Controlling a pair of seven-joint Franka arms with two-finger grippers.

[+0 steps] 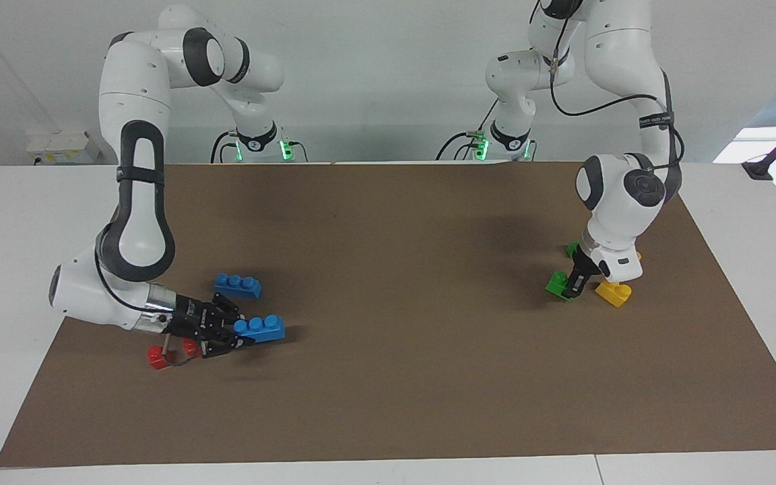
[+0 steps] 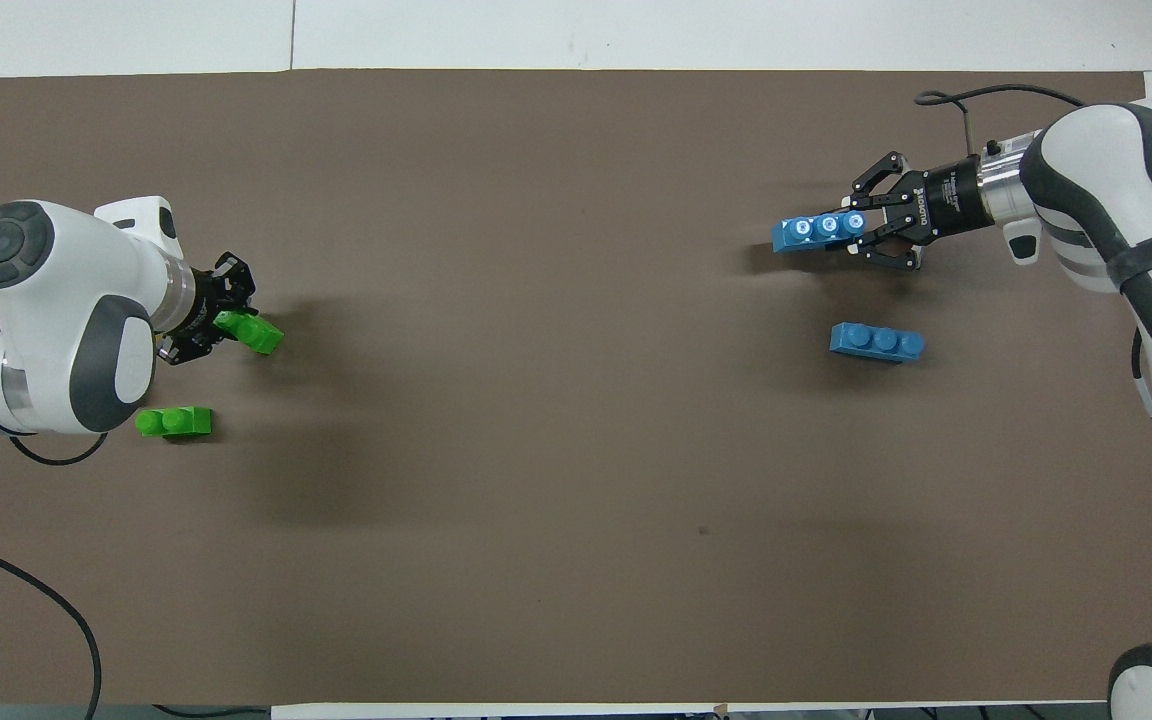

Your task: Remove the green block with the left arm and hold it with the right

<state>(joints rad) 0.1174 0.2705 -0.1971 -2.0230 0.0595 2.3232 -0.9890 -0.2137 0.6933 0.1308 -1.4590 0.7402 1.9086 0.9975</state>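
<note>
While clamped in the left end effector (image 1: 571, 286), green block (image 1: 556, 283).

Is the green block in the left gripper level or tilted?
Tilted. The green block is clamped in the shut left gripper, one end angled down toward the mat.

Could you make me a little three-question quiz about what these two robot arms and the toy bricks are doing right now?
1. What colour is the brick in the left gripper?
2. True or false: the right gripper is shut on a blue brick.
3. How many green bricks show in the overhead view? A one, B two, C three.

Key: 1. Green, the green block. 2. True. 3. B: the held one and a second green brick on the brown mat.
</note>
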